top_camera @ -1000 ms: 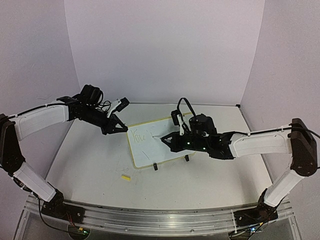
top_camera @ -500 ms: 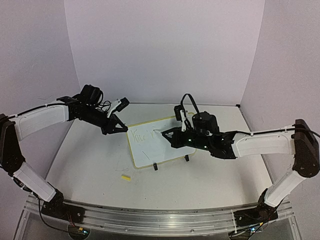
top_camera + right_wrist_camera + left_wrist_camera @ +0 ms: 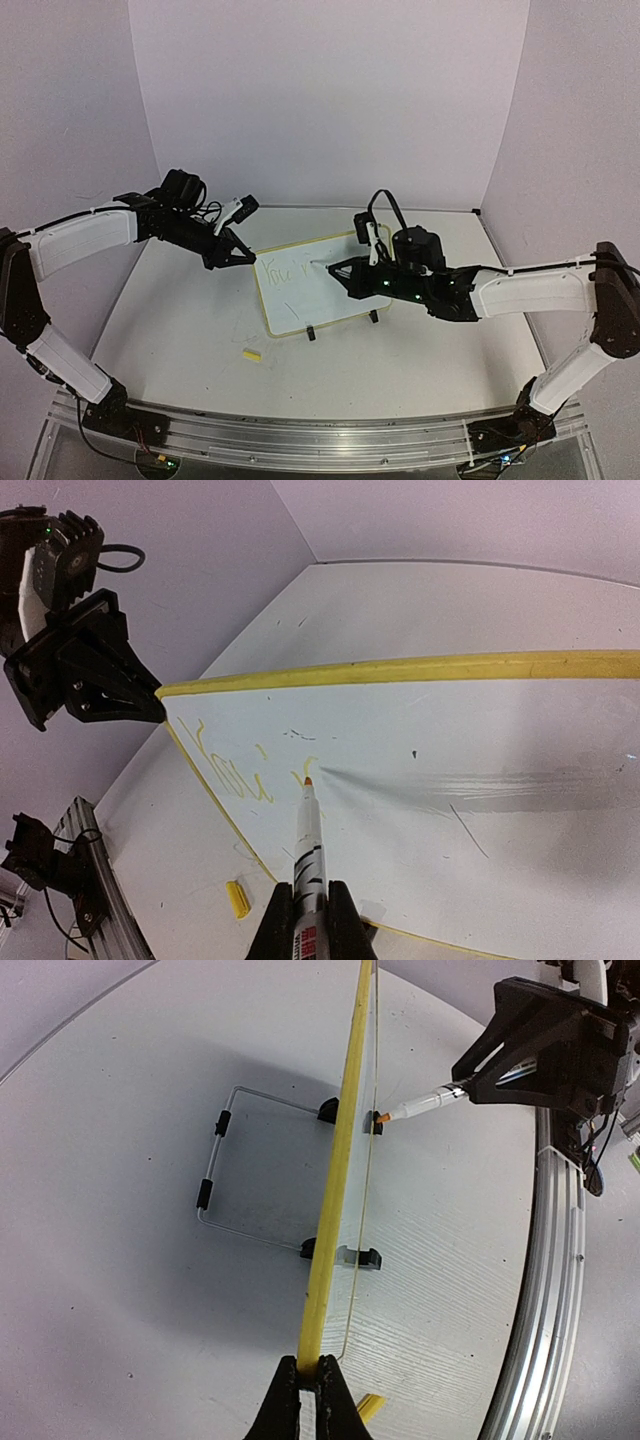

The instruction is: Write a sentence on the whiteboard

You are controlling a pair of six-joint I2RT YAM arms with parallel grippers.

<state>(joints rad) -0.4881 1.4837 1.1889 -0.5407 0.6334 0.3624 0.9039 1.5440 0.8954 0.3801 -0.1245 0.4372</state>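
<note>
The whiteboard (image 3: pixel 320 285) stands tilted on two black clip feet at mid table; its yellow rim shows edge-on in the left wrist view (image 3: pixel 338 1160) and its face in the right wrist view (image 3: pixel 450 780). My left gripper (image 3: pixel 243 260) (image 3: pixel 310 1380) is shut on the board's upper left corner. My right gripper (image 3: pixel 345 272) (image 3: pixel 308 905) is shut on a white marker (image 3: pixel 305 835) with an orange tip, which touches the board beside the sentence (image 3: pixel 235 770), faint yellow letters reading "You' r". The marker tip also shows in the left wrist view (image 3: pixel 410 1110).
A small yellow marker cap (image 3: pixel 252 354) (image 3: pixel 236 898) lies on the table in front of the board's left end. A bent wire stand (image 3: pixel 215 1170) lies behind the board. The metal rail (image 3: pixel 300 435) runs along the near table edge.
My right gripper has moved the marker up and slightly right across the board, adding an "r" stroke after "You'". The left arm and the board have not moved.
</note>
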